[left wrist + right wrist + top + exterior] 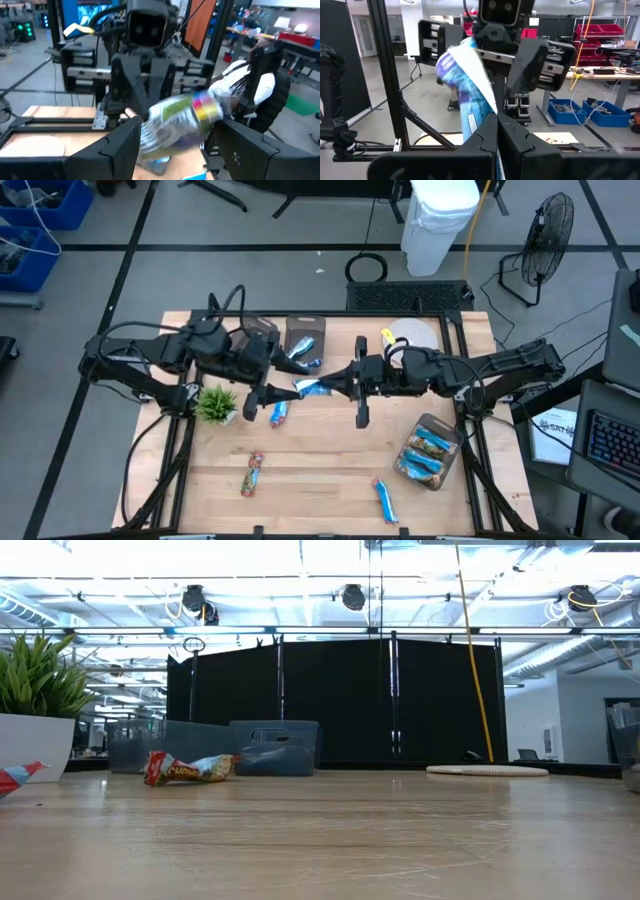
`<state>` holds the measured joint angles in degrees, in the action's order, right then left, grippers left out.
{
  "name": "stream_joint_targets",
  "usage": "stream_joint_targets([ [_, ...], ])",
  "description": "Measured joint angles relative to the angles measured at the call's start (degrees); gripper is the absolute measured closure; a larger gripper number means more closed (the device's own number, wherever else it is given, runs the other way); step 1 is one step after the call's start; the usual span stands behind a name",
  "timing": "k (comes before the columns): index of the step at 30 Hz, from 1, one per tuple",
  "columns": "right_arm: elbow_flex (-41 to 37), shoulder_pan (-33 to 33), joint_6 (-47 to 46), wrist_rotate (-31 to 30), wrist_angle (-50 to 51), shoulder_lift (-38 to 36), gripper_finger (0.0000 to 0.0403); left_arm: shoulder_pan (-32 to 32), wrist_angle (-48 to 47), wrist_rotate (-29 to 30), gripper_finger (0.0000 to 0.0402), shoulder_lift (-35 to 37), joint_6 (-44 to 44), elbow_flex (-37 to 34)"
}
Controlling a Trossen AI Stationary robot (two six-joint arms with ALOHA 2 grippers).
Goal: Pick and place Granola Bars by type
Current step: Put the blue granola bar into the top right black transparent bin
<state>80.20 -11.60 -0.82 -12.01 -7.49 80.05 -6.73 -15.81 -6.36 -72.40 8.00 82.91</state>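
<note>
My left tool (283,391) and right tool (335,385) meet mid-tabletop (320,470), a granola bar (310,387) between them. A plant (216,404) sits left, two bins (305,340) behind, another bin (428,450) right holding bars. Two loose bars (252,473) (384,500) lie near the front edge.

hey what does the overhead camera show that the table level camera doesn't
Only the overhead view shows both arms meeting mid-table: the left gripper is part open around a granola bar held by the right gripper, and there is a bin holding bars at the right. Only the table-level view shows the black curtain wall and ceiling lights behind. Both show the green plant, the red-wrapped bar lying on the table, and the wooden tabletop.
</note>
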Motion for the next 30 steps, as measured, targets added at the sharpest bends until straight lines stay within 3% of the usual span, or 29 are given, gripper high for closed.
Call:
stream_joint_targets([
  [15,0.0,0.0,0.0,-0.2,0.0,0.0,0.0403,-0.8,0.7,3.4,0.0155,0.0,3.1,0.0],
  [18,0.0,0.0,0.0,-0.2,0.0,0.0,0.0403,-0.8,0.8,3.4,0.0184,-0.3,3.8,0.0],
  [26,-0.1,0.0,0.1,-1.4,0.1,0.0,0.0403,-0.8,0.9,3.4,0.0308,-1.5,5.2,0.0],
  [30,-0.1,0.0,0.2,-1.6,-0.1,0.0,0.0403,-0.8,0.8,3.5,0.0346,-1.6,5.1,0.0],
])
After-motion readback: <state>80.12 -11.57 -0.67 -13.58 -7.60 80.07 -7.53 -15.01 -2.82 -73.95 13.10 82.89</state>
